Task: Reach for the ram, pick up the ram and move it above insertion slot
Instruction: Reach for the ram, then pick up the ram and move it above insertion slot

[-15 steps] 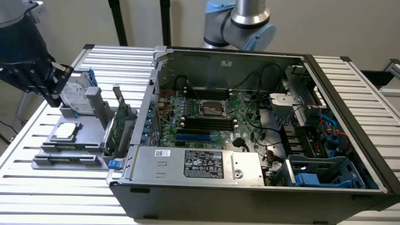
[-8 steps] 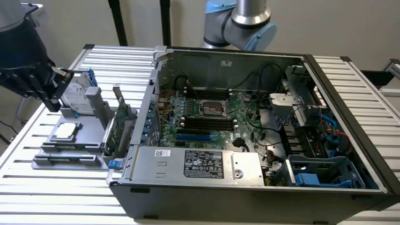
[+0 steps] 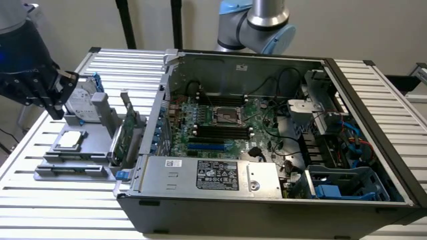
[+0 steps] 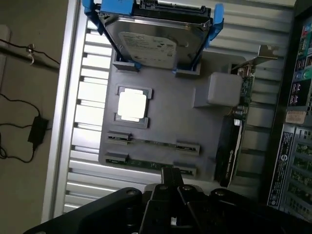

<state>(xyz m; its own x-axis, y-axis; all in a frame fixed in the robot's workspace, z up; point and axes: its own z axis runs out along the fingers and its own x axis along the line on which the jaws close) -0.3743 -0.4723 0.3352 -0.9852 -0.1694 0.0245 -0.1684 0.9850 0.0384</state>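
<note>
Two thin green ram sticks stand on edge in the grey holder (image 4: pixel 165 117): one ram stick (image 4: pixel 152 144) and a second ram stick (image 4: pixel 145 163) closer to the holder's rim. My gripper (image 4: pixel 170 179) hangs above that rim, nearest the second stick and touching nothing. In the exterior view the gripper (image 3: pixel 55 100) is high at the left, above the grey holder (image 3: pixel 73 152). The motherboard's black insertion slots (image 3: pixel 223 131) lie inside the open computer case (image 3: pixel 267 195).
The holder also carries a hard drive in a blue frame (image 4: pixel 153 41), a square processor (image 4: pixel 132 105), a grey block (image 4: pixel 222 87) and a taller green expansion card with a metal bracket (image 4: pixel 239 112). The case wall (image 3: pixel 157 120) stands between holder and motherboard. Cables (image 4: pixel 34 129) lie on the floor.
</note>
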